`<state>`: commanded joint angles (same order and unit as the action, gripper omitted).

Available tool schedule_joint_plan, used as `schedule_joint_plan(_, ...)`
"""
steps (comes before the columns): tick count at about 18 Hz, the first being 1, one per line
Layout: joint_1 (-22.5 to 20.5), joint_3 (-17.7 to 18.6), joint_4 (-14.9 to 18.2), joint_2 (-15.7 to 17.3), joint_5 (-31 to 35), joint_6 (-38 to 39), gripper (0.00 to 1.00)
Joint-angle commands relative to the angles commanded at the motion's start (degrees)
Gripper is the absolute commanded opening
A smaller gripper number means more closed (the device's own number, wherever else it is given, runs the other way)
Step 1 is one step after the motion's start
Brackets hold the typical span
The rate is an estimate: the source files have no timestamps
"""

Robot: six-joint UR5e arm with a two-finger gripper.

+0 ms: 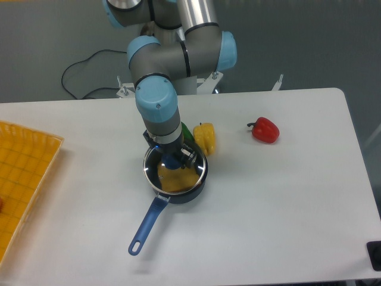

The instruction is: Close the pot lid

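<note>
**Glass lid held by its knob over the saucepan**

At the middle of the white table (286, 196), in the only view, the fixed camera looking down from the near side, the pot (178, 192) sits with its long blue handle running toward the near left and ending in a loop. The lid (190, 173) lies over the pot's mouth; whether its silver rim is fully seated or a little raised and off-centre cannot be told. Something yellow shows through the glass.

The gripper (172, 158) comes straight down from the arm's wrist, its fingers narrowed onto the lid's dark blue knob, though the wrist hides part of them.

Judging by its look, the lid is stiff, smooth glass with a thin metal edge: fairly light, slippery on the face, and liable to chip if dropped. The knob is the sensible place to hold it, and the pot looks heavy enough to stay put.

A yellow pepper (205, 138) lies just beyond the pot, a red pepper (264, 130) well to the right, and a yellow tray (24, 179) at the left edge.
</note>
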<state>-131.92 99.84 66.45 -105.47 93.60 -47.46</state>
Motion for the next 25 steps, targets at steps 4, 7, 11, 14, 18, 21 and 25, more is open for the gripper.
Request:
schedule_joint_plan(4, 0.0, 0.0, 0.0, 0.0, 0.0, 0.0, 0.57)
schedule_joint_plan(7, 0.0, 0.0, 0.0, -0.17, 0.0, 0.0, 0.58)
schedule_joint_plan(11, 0.0, 0.0, -0.09, -0.35, 0.0, 0.0, 0.58)
schedule_joint_plan(14, 0.0, 0.0, -0.09, -0.35, 0.0, -0.09, 0.58)
schedule_joint_plan(18, 0.0, 0.09, 0.0, -0.35, 0.09, -0.44, 0.65)
schedule_joint_plan(21, 0.0, 0.09, 0.0, -0.35, 0.09, -0.7, 0.97)
schedule_joint_plan(25, -0.26, -0.35, 0.09, -0.26, 0.09, -0.62, 1.0)
